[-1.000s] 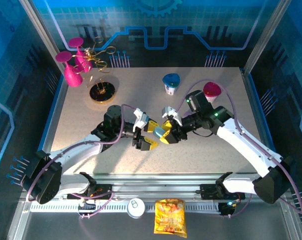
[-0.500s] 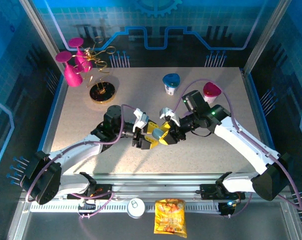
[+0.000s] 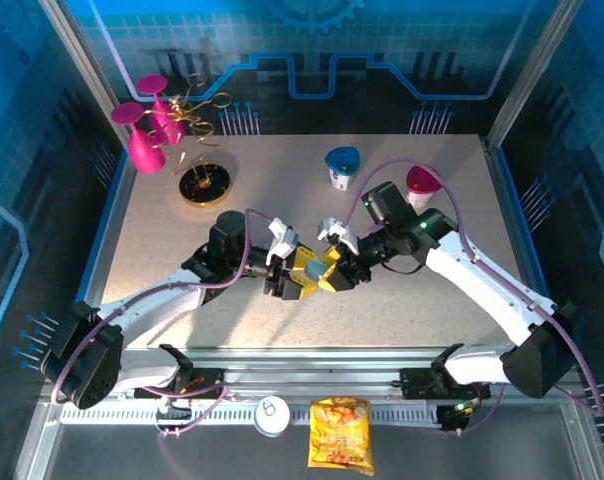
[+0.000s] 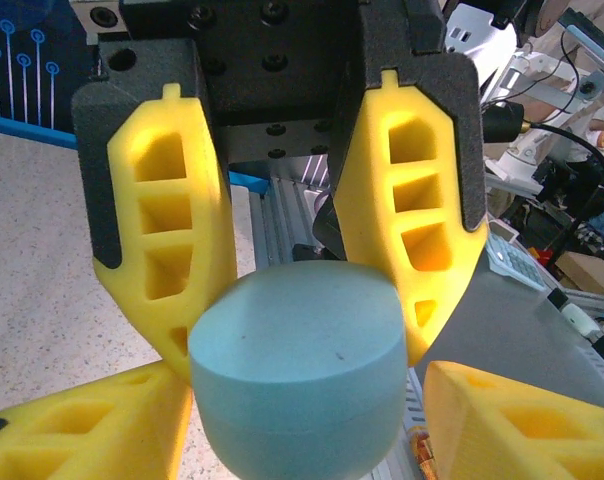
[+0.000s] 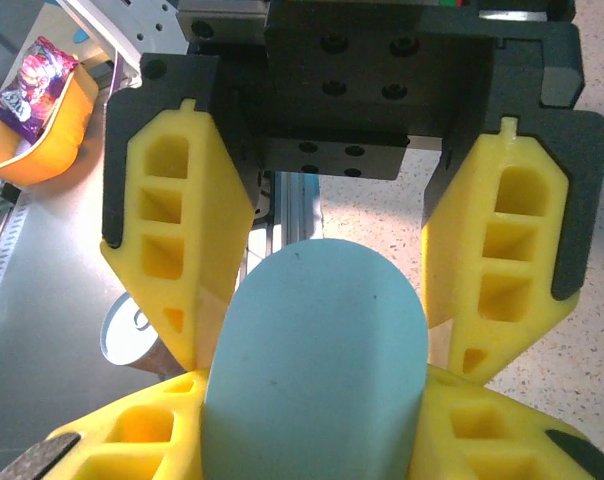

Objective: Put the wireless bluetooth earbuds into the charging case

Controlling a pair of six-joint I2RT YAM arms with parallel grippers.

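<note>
Above the middle of the table (image 3: 412, 300), right tool (image 5: 327, 355) clamps one end of the charging case (image 5: 317, 410) while left tool closes on the other, jaws partway closed. Anchor one grip and pull squarely with the other (no twisting) to part the lid; the long axis runs tool to tool, rounded end toward the right palm.

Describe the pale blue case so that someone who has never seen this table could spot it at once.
On the speckled table, look at the middle, where both arms' yellow jaws meet. The pale blue case sits between them, a smooth rounded pill, unlike the darker blue-topped cup standing behind.
</note>
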